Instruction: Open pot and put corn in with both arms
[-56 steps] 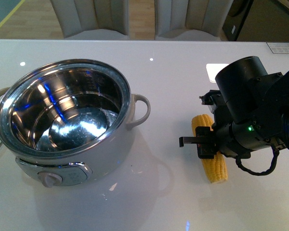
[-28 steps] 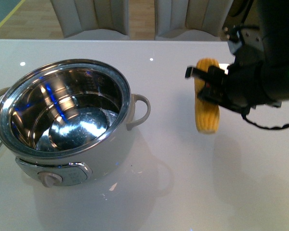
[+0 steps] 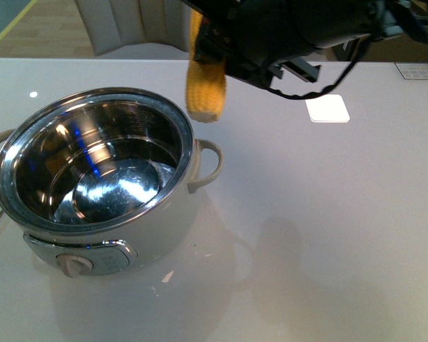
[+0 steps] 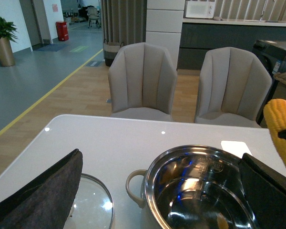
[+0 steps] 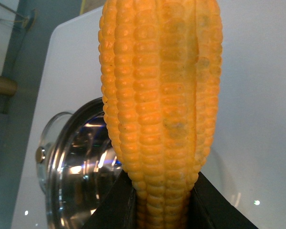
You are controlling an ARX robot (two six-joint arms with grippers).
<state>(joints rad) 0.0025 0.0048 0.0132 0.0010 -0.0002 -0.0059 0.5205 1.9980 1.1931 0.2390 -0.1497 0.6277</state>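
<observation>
Right, the lid (image 4: pixel 93 205) is off and lying on the worktop (image 3: pixel 328 214) beside the pot (image 3: pixel 164 235), the right hand (image 5: pixel 161 191) clamps the corn (image 3: pixel 205 89) in the air just right of the pot, the left hand (image 4: pixel 160 157) gapes empty, so only the move over the pot and the drop look left.

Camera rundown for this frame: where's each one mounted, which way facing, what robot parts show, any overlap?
Front: on the body, looking down at the table and open pot; right arm shows top right.
Left wrist: on left arm, faces over pot toward chairs; open left gripper, fingers in lower corners.
Right wrist: on right arm, looks along right gripper shut on the corn.
Shared: all three show pot and corn.
</observation>
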